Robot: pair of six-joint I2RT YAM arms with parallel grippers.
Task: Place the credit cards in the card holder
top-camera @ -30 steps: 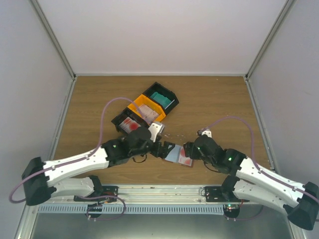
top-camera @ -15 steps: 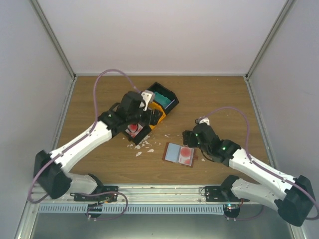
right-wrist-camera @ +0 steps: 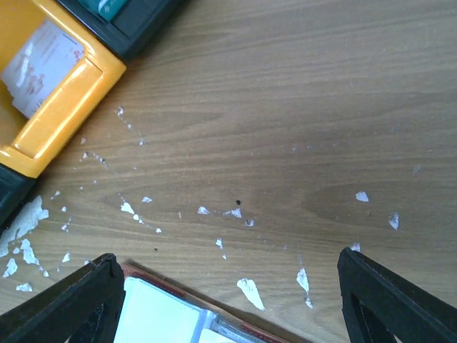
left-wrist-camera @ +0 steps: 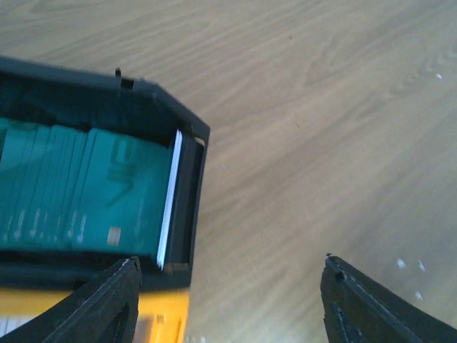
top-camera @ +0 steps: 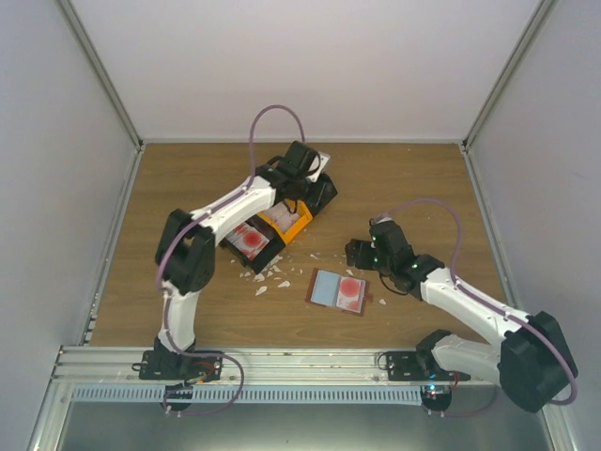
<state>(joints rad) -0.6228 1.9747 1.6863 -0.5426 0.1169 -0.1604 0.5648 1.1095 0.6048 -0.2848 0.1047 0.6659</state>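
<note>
Top external view: the left arm (top-camera: 230,205) reaches far across the surface (top-camera: 423,188), and the left jaws hang over the far black bin (top-camera: 325,195), the last in a slanting row of three. From that arm's wrist camera I can see the bin packed with teal cards (left-wrist-camera: 78,193) standing on edge, with one white card (left-wrist-camera: 169,196) at the right end of the stack. The two fingers (left-wrist-camera: 107,304) stand apart with nothing between them, so those jaws are open. Next nearer is the orange bin (top-camera: 289,224) with a pale card in it, then a second black bin (top-camera: 235,252) with a red-marked card (top-camera: 250,239) on top. Small white scraps (top-camera: 268,275) lie scattered on the wood just on the near side of the bins. The card holder (top-camera: 367,299) lies opened flat near the middle of the surface, apart from the bins, with a pale card (top-camera: 327,287) in its left half and a card with a red round mark (top-camera: 351,292) in its right. The right jaws sit just right of the holder and a little farther back, not touching it. The right wrist view shows their fingers (right-wrist-camera: 393,304) spread wide and empty, over scraps and the holder's far edge.
</note>
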